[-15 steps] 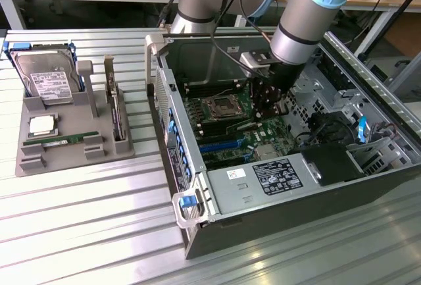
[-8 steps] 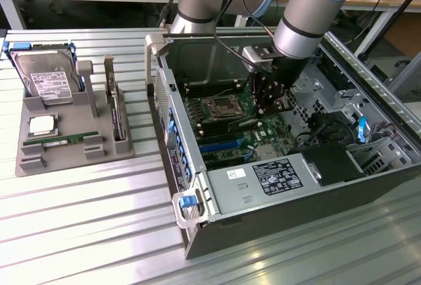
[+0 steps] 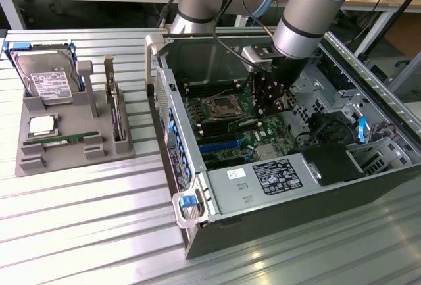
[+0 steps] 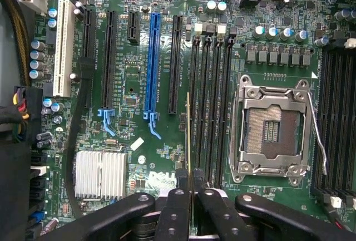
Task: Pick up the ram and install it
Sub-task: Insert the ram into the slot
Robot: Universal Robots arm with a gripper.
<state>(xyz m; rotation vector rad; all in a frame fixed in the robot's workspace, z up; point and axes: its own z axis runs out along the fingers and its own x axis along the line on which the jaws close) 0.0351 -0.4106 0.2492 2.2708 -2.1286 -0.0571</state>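
The ram (image 4: 188,135) shows edge-on in the wrist view as a thin green strip held upright between my fingers. My gripper (image 4: 191,182) is shut on it. The stick hangs over the motherboard beside the row of black memory slots (image 4: 211,102), on the side away from the empty CPU socket (image 4: 272,127). Whether its lower edge touches a slot I cannot tell. In the exterior view my gripper (image 3: 270,99) reaches down into the open computer case (image 3: 276,199), over the motherboard (image 3: 223,124). A second, like ram stick (image 3: 62,141) lies on the grey tray (image 3: 72,156).
The tray at the exterior view's left also holds a silver hard drive (image 3: 46,77), a CPU chip (image 3: 41,125) and an upright expansion card (image 3: 117,110). Case walls, a power supply (image 3: 276,178) and cables surround the motherboard. A silver heatsink (image 4: 101,174) and expansion slots (image 4: 151,63) lie nearby.
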